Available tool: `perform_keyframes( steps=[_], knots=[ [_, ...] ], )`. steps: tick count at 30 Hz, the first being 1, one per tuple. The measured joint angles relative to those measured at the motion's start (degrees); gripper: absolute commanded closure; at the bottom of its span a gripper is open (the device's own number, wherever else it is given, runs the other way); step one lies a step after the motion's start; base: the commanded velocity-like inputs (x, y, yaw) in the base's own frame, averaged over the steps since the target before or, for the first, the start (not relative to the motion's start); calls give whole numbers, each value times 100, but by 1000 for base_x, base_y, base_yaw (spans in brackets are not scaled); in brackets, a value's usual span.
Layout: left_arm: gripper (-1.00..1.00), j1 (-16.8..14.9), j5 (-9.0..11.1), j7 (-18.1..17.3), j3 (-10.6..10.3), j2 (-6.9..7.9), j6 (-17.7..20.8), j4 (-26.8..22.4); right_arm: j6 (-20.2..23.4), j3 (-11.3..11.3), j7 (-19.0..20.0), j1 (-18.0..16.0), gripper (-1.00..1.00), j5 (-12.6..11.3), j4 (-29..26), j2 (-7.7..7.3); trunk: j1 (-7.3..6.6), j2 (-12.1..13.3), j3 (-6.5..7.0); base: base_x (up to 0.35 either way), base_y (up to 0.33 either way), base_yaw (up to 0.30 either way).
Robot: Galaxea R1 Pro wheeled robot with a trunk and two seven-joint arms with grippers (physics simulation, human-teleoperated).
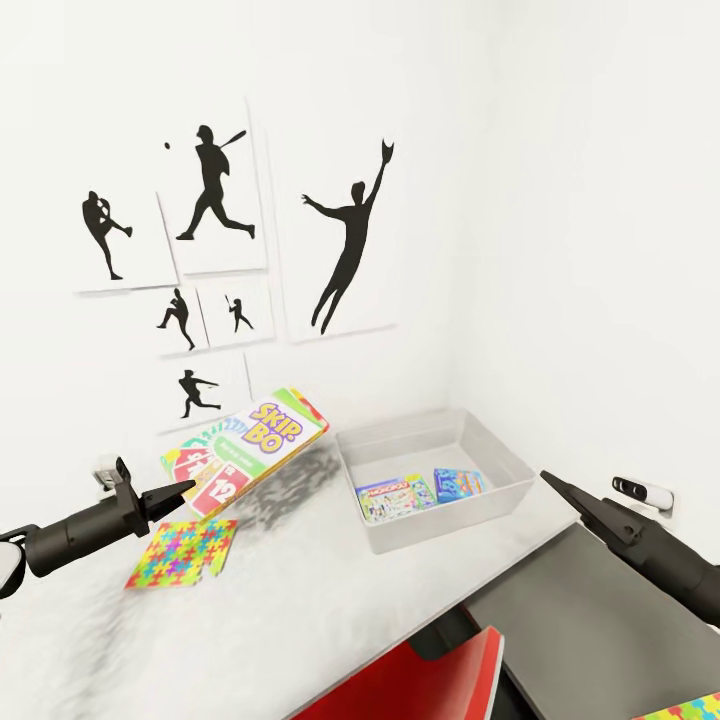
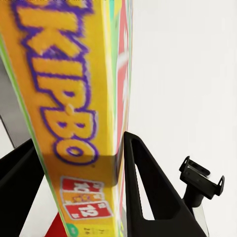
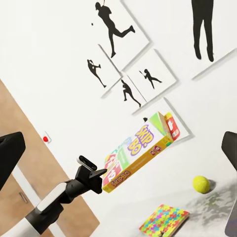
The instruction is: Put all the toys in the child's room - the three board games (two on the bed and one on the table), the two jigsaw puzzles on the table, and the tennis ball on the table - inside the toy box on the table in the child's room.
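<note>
The left pincer (image 1: pixel 185 487), at the lower left of the head view, is clamped on the lower corner of a Skip-Bo game box (image 1: pixel 247 449), holding it tilted in the air above the bench (image 1: pixel 300 590) with its far end rising toward the wall. In the left wrist view the box (image 2: pixel 74 113) stands on edge between the two black fingers (image 2: pixel 143 192), which press against its faces. Under the box, toward the lower left, a jigsaw puzzle (image 1: pixel 183 551) lies flat on the pale bench top, with open surface around it. The toy box (image 1: pixel 436 478) sits right of centre in the room's corner, its short side close to the right wall; a clear gap of bench separates it from the held box. Inside lie a Monopoly game (image 1: pixel 395 497) and a blue game (image 1: pixel 461 482), side by side, leaving bare floor at the tray's far end. The right pincer (image 1: pixel 550 479) hangs at the right, just off the tray's near right corner and apart from it; whether its jaws are apart I cannot tell. The right wrist view catches a tennis ball (image 3: pixel 201 184) on the bench, near the puzzle (image 3: pixel 164 220). A red chair (image 1: pixel 420 685) sits at the bench's front edge, bottom centre.
</note>
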Motion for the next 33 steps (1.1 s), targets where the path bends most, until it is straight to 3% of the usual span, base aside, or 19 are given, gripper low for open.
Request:
perform_keyframes(
  steps=[28,33],
  knots=[
    [100,-2,-1,0,-30,-3,0,0,3,-22,-3,0,-100,7,0,-11,0,0,0,1,0,0],
    [100,-35,-34,59,-106,-68,-7,-29,8,-30,-14,0,-100,8,6,-32,0,0,0,0,0,0]
  ],
)
